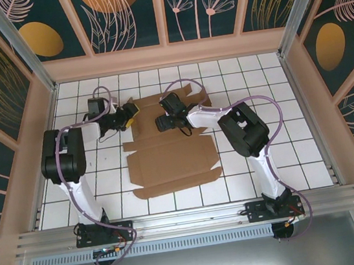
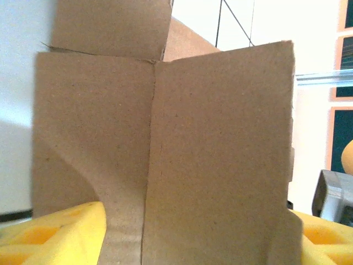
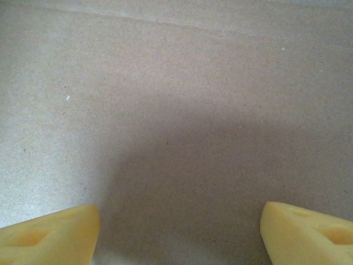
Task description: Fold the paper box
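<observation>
The paper box (image 1: 174,162) is a brown die-cut cardboard sheet lying mostly flat at the middle of the tiled table, with its far part partly raised. My left gripper (image 1: 128,117) is at the far left edge of the sheet. In the left wrist view a creased flap (image 2: 220,138) stands broadside across my left gripper (image 2: 193,243), covering the inner part of the right-hand one of the yellow fingers (image 2: 55,234), which stand wide apart. My right gripper (image 1: 164,122) is down over the far middle panel. Its jaws (image 3: 179,226) are open just above bare cardboard (image 3: 176,110), with nothing between them.
White tiled floor (image 1: 284,151) surrounds the sheet on all sides. Patterned enclosure walls (image 1: 26,126) close off the left, right and back. An aluminium rail (image 1: 188,219) runs along the near edge by the arm bases.
</observation>
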### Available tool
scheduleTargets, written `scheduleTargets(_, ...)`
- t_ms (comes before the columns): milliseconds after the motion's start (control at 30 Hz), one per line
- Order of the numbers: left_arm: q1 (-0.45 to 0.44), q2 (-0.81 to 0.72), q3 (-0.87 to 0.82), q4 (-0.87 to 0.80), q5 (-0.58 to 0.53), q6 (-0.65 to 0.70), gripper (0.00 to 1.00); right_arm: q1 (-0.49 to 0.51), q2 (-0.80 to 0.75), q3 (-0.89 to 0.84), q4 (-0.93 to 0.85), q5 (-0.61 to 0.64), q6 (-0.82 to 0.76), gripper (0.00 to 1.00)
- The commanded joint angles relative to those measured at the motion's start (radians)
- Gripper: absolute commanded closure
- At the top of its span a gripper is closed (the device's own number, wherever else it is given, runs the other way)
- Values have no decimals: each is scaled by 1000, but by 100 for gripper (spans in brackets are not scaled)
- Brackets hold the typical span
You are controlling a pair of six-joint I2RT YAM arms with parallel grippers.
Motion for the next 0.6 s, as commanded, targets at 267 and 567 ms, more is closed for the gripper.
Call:
scheduleTargets(267,-105,115,106,-105,-25,16,28,1,93,-88,-166,-102,21,21)
scheduleTargets(567,-105,94,144,-198,-43,71,22,-2,90,-94,-175,-95,17,19)
